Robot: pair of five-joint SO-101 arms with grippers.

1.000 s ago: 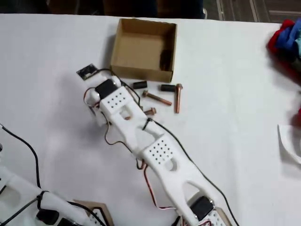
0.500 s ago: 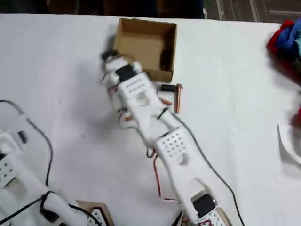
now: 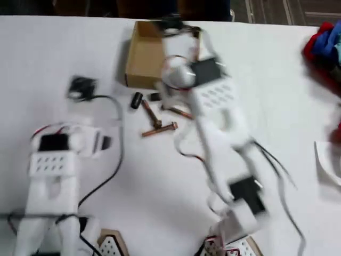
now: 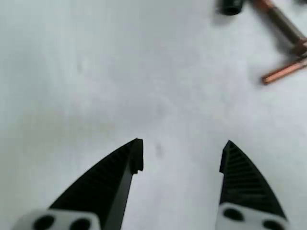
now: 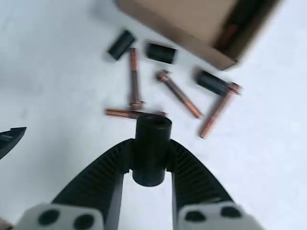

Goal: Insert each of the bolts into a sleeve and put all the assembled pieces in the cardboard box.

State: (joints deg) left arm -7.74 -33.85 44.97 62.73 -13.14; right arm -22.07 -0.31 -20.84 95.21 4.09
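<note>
My right gripper (image 5: 151, 165) is shut on an upright black sleeve (image 5: 152, 143), held above the white table short of the loose parts. Several copper bolts (image 5: 178, 93) and black sleeves (image 5: 160, 52) lie in front of the cardboard box (image 5: 192, 21); one sleeve (image 5: 213, 82) sits at the head end of a bolt (image 5: 216, 112). From above, bolts (image 3: 159, 129) and sleeves (image 3: 137, 100) lie just below the cardboard box (image 3: 139, 56), with the right arm (image 3: 213, 98) over them. My left gripper (image 4: 182, 158) is open over bare cloth, a sleeve (image 4: 230, 5) and bolts (image 4: 280, 21) beyond it.
The left arm (image 3: 53, 154) stands at the table's left with a black cable (image 3: 114, 154) trailing from it. Red and blue cloth (image 3: 322, 40) lies at the far right edge, and a white object (image 3: 326, 162) sits lower right. A dark piece (image 5: 230, 28) rests inside the box.
The right arm swung from left of the box to its right side. The left arm came up into view at the left. Some loose bolts and sleeves have been uncovered at the left.
</note>
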